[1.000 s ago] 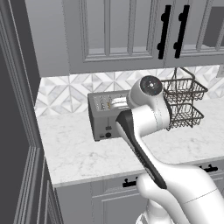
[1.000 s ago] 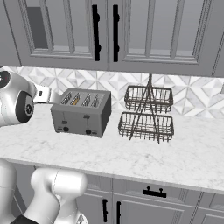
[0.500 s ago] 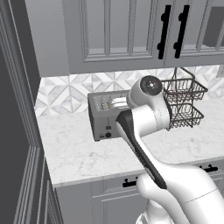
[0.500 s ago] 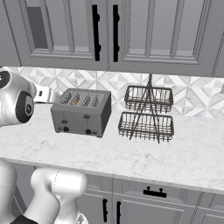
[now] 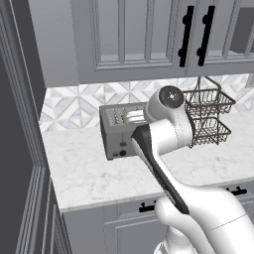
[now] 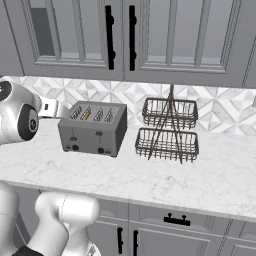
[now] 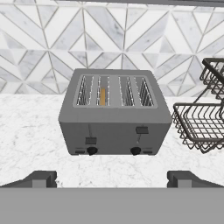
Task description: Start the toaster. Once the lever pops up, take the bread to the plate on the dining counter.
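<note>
Two dark fingertips stand wide apart at the bottom of the hand view, so the gripper is open and holds nothing. Beneath and ahead of it runs a white marble worktop, veined in grey, backed by a wall of grey-and-white triangle tiles. From the base views, grey cabinets with long black handles hang above the worktop, and grey drawers with black pulls sit under it. At the far left of the left base view a dark tall panel closes the worktop's end.

Straight ahead of the hand, near but not touching, the toaster sits on the marble with its front facing the fingers. It has four slots on top. In the second slot from the left, a thin tan edge of the bread shows; the other three slots look dark. On the front, the left lever sits lower than the right lever, and a black knob lies below each. I can read no writing or brand on it.

Right of the toaster, apart from it, a two-tier dark wire basket stands on the worktop; I see nothing in either tier.
</note>
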Motion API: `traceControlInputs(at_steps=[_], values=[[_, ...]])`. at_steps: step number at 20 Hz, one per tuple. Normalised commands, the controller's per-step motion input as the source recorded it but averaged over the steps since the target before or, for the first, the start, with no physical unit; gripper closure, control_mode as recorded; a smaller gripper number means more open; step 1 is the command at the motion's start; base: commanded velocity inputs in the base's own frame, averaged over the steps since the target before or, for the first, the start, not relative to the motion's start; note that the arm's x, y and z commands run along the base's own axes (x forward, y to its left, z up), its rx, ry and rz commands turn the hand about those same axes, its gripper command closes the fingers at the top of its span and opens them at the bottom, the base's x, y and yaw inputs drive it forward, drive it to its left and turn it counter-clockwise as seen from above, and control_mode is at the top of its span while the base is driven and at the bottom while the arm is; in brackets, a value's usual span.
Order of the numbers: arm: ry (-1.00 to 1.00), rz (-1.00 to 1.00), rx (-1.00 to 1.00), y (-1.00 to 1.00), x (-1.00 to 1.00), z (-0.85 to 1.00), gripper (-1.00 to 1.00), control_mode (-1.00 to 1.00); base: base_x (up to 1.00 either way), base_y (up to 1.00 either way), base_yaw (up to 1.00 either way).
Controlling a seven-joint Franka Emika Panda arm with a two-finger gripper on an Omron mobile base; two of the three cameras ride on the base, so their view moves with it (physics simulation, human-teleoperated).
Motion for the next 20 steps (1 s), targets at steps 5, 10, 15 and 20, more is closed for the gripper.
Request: traceControlInputs(at_steps=[5, 10, 15, 20], values=[[0.00, 0.00, 0.00, 0.00, 0.00, 0.00, -1.00, -1.00, 0.00, 0.00, 0.00], [0.00, 0.00, 0.00, 0.00, 0.00, 0.00, -1.00, -1.00, 0.00, 0.00, 0.00], [0.00, 0.00, 0.00, 0.00, 0.00, 0.00, -1.00, -1.00, 0.00, 0.00, 0.00], [0.00, 0.00, 0.00, 0.00, 0.00, 0.00, -1.00, -1.00, 0.00, 0.00, 0.00]])
